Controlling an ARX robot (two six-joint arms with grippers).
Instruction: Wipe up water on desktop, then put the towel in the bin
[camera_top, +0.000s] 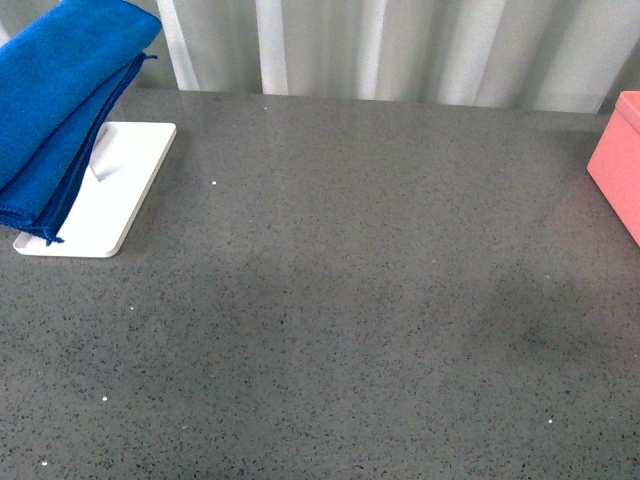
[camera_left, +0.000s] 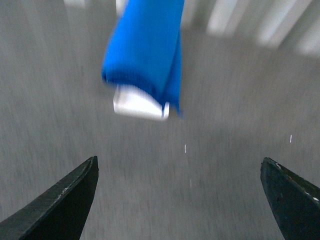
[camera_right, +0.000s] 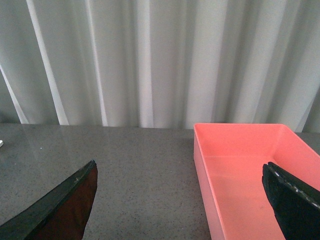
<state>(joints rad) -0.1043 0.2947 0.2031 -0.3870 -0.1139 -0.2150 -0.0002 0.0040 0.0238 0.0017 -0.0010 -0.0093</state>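
The blue towel (camera_top: 55, 100) hangs folded over the white tray (camera_top: 115, 190) at the far left of the dark grey desktop (camera_top: 360, 300). The front view shows neither arm. In the blurred left wrist view the towel (camera_left: 145, 50) and tray (camera_left: 137, 106) lie ahead of my left gripper (camera_left: 180, 172), which is open with bare desktop between its fingers. The pink bin (camera_top: 618, 165) stands at the right edge. My right gripper (camera_right: 180, 172) is open, with the bin (camera_right: 240, 170) just ahead of it; what shows of the bin holds nothing. I cannot make out any water on the desktop.
A pale pleated curtain (camera_top: 400, 50) runs along the desktop's far edge. The speckled surface between tray and bin carries only faint darker patches (camera_top: 520, 320).
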